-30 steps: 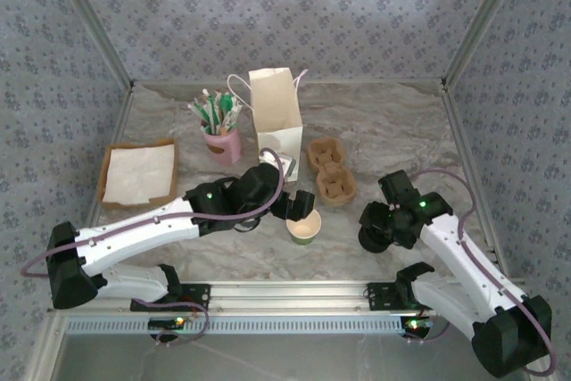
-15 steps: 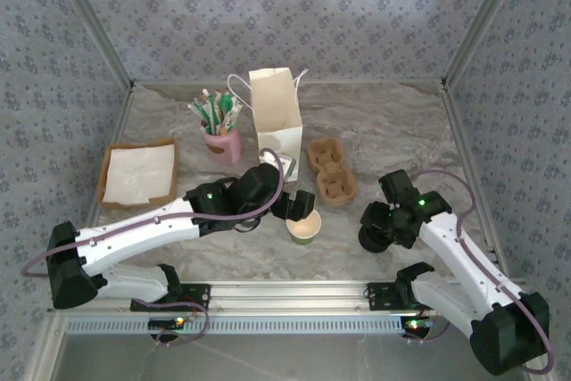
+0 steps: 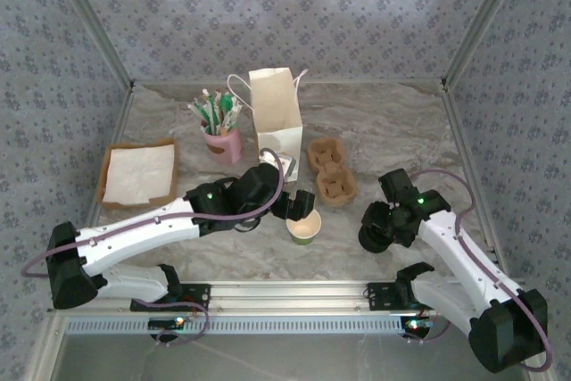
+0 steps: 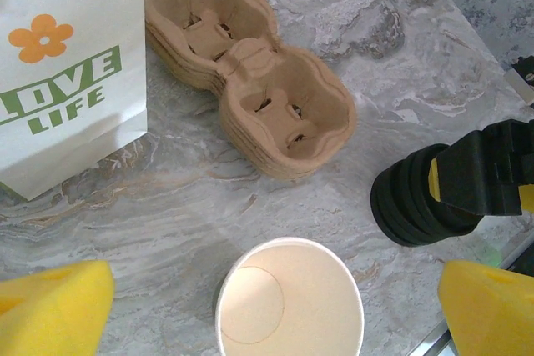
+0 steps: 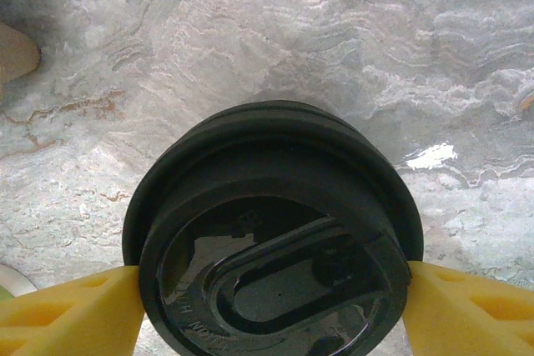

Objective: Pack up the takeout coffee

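Note:
The takeout coffee cup (image 3: 304,228) stands upright and lidless on the marble table, pale cream inside (image 4: 288,302). My left gripper (image 3: 302,214) is open above it, its yellow pads (image 4: 54,306) well clear on both sides (image 4: 275,310). To the right sits a stack of black lids (image 3: 369,238) (image 4: 413,206). My right gripper (image 3: 376,227) is down over that stack. Its yellow pads (image 5: 71,314) touch both sides of the top lid (image 5: 275,206), with the gripper (image 5: 275,310) closing on it.
A white paper bag (image 3: 277,113) (image 4: 67,64) stands upright behind the cup. A brown two-cup carrier (image 3: 332,171) (image 4: 259,97) lies to its right. A pink cup of stirrers (image 3: 221,136) and a napkin tray (image 3: 138,174) sit at the left. Frame walls bound the table.
My right gripper's pads have come in against the top lid of the stack. The left arm and the cup have stayed put.

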